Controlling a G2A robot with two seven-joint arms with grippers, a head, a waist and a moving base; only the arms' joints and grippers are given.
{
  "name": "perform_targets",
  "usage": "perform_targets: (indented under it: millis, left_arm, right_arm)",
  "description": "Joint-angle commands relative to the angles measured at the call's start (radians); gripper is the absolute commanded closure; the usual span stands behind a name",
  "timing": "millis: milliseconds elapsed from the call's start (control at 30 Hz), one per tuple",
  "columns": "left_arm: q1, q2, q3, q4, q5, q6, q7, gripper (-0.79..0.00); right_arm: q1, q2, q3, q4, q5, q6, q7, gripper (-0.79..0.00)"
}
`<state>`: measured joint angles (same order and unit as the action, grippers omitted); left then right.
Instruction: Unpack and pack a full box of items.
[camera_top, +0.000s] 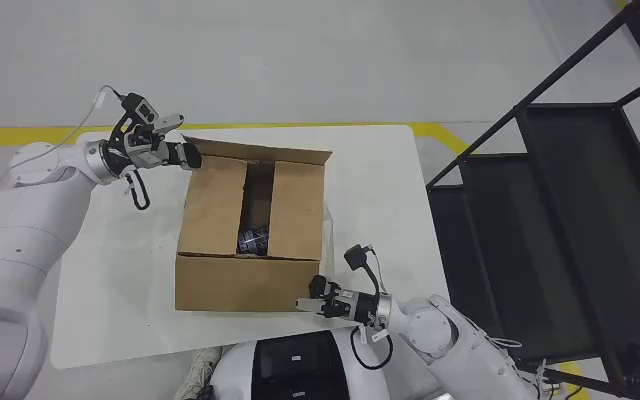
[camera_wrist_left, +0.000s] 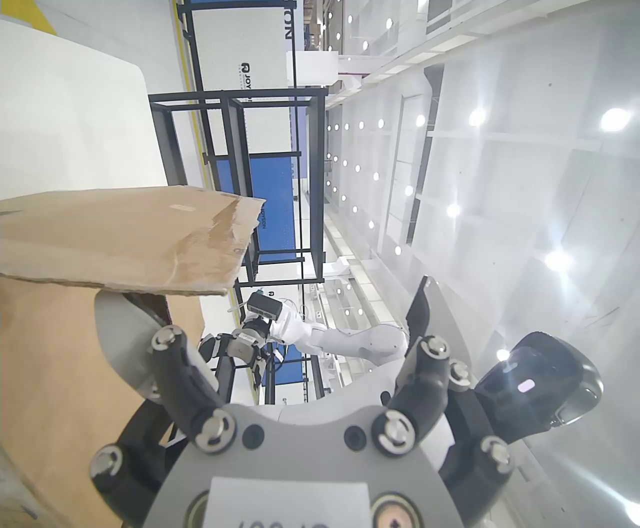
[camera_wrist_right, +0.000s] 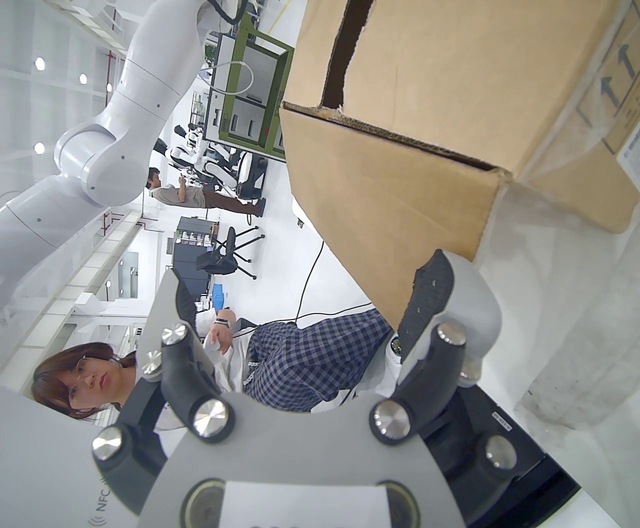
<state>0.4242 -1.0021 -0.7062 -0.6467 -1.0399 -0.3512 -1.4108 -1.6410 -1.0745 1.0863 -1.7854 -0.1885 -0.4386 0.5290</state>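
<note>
A brown cardboard box stands mid-table, its top flaps nearly folded in, with a gap between them. Through the gap I see a dark item inside. My left gripper is at the box's far left corner. In the left wrist view the gripper is open, with one of its fingers just under a raised flap. My right gripper is at the near right corner, low by the table edge. It is open, one of its pads at the edge of the box's outspread near flap.
The white table has bare surface to the right of and behind the box. A black metal stair frame stands off the table's right side. A yellow floor line runs behind the table.
</note>
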Motion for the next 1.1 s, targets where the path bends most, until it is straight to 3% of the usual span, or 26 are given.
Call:
perform_targets:
  millis: [0, 167, 300, 800, 967, 1067]
  left_arm:
    - [0.002, 0.000, -0.001, -0.022, 0.021, -0.014, 0.030, -0.785]
    - [0.002, -0.005, -0.014, -0.098, 0.093, -0.022, 0.147, -0.785]
    - [-0.010, -0.029, -0.005, -0.097, 0.106, -0.009, 0.204, -0.785]
    - [-0.099, -0.166, 0.082, 0.188, 0.262, -0.055, 0.476, -0.785]
    - [-0.117, -0.198, 0.111, 0.252, 0.356, -0.071, 0.510, -0.785]
    - [-0.123, -0.210, 0.111, 0.278, 0.371, -0.077, 0.475, -0.785]
  right_arm:
    - [0.000, 0.000, 0.000, 0.000, 0.000, 0.000, 0.000, -0.785]
    - [0.000, 0.000, 0.000, 0.000, 0.000, 0.000, 0.000, -0.785]
    - [0.000, 0.000, 0.000, 0.000, 0.000, 0.000, 0.000, -0.785]
    - [0.000, 0.000, 0.000, 0.000, 0.000, 0.000, 0.000, -0.785]
    - [0.000, 0.000, 0.000, 0.000, 0.000, 0.000, 0.000, -0.785]
    - [0.000, 0.000, 0.000, 0.000, 0.000, 0.000, 0.000, -0.785]
